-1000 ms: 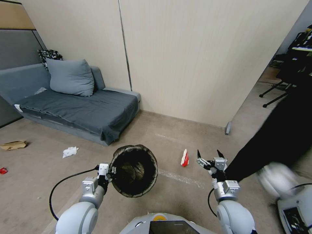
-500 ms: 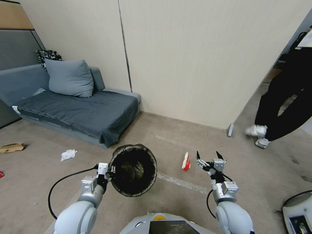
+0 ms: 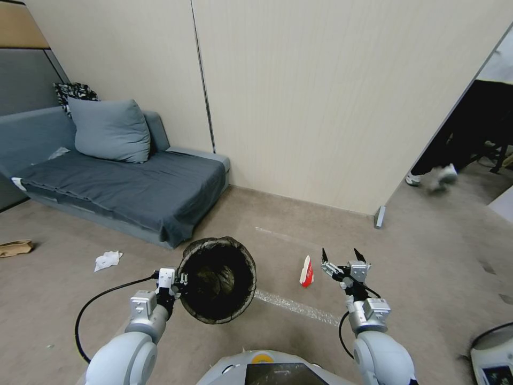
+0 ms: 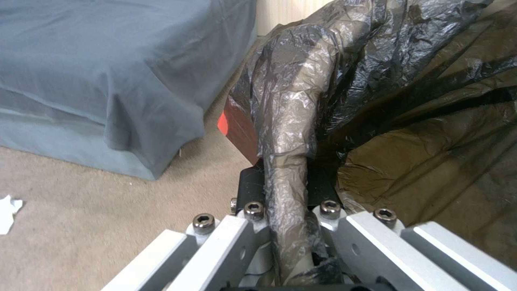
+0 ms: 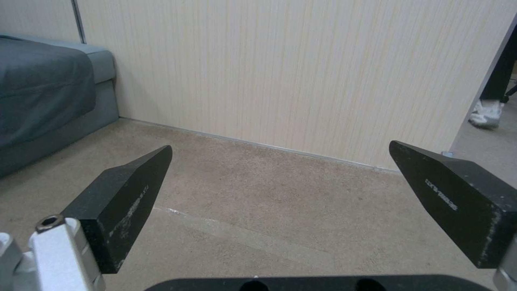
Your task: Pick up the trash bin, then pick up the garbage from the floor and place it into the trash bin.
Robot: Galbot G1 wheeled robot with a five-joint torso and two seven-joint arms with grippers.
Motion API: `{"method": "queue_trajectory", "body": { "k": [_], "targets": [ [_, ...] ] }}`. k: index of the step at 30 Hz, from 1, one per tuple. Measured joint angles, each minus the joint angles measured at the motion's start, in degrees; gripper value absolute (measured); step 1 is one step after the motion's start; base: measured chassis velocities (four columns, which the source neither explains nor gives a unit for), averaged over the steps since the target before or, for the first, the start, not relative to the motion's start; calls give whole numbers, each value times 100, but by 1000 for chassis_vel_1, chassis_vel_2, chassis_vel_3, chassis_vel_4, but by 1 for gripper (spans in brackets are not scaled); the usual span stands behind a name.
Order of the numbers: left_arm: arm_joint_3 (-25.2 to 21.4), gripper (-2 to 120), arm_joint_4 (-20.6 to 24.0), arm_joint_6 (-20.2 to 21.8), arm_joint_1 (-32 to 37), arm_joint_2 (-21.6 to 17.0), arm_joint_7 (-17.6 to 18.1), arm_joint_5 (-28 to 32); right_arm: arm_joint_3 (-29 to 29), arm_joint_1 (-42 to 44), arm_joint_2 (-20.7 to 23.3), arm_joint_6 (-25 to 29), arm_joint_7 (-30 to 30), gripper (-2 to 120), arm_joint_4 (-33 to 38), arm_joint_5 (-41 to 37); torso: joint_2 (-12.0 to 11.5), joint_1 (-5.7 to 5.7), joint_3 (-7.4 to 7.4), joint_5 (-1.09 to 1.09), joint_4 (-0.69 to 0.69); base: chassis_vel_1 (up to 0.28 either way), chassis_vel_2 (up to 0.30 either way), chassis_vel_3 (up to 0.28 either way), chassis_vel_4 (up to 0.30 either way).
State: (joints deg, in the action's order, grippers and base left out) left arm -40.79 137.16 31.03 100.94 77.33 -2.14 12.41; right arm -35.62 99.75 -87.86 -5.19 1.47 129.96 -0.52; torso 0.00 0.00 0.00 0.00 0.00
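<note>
The trash bin, round with a crinkly black bag over its rim, hangs tilted above the floor, mouth facing me. My left gripper is shut on its rim at the bin's left side. A red-and-white paper cup lies on the carpet just left of my right gripper, which is held above the floor, open and empty. Farther left lie a crumpled white tissue and a tan paper bag. In the right wrist view the two dark fingers stand wide apart over bare carpet.
A grey-blue sofa with a cushion stands at the left against the beige wall. A pale tape strip runs across the carpet. A person's legs are past the wall's corner at right. A white device sits at the lower right.
The whole view has shifted slightly, so the camera has moved. The person at the right has walked farther off behind the wall corner. Both grippers hold the same pose.
</note>
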Motion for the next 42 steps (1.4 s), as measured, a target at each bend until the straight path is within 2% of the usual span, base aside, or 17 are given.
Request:
{"method": "queue_trajectory", "body": {
  "k": [16,20,24,31,35,37,40,42],
  "targets": [
    [-36,1,-35,6,-42,-12,-21,29,19,-48,2,-18,6,100,-44,2,0,0,0,0,0,-27,23,27,-20],
    [-77,1,-34,30,-55,-41,-23,84,40,-92,33,-149,71,100,-69,-68,0,0,0,0,0,0,0,0,0],
    [-141,1,17,120,-97,-147,-10,188,79,-282,214,-528,234,100,-232,-266,0,0,0,0,0,0,0,0,0],
    [-200,1,206,263,-95,-407,127,410,248,-922,895,-1292,562,100,-873,-1228,0,0,0,1,0,0,0,0,0],
    [-74,1,287,303,-76,-401,203,443,357,-1193,1032,-1363,641,100,-1321,-1444,0,0,0,0,1,0,0,0,0],
    [51,1,349,320,-54,-396,238,433,512,-1447,1103,-1368,724,100,-1848,-1529,0,0,0,0,2,0,0,0,0],
    [106,1,392,329,-42,-406,239,390,664,-1640,1140,-1367,759,100,-2271,-1629,0,0,0,2,0,0,0,0,0],
    [111,1,415,332,-43,-413,239,371,726,-1725,1159,-1368,779,100,-2405,-1708,0,0,0,1,0,0,0,0,0]
  ]
}}
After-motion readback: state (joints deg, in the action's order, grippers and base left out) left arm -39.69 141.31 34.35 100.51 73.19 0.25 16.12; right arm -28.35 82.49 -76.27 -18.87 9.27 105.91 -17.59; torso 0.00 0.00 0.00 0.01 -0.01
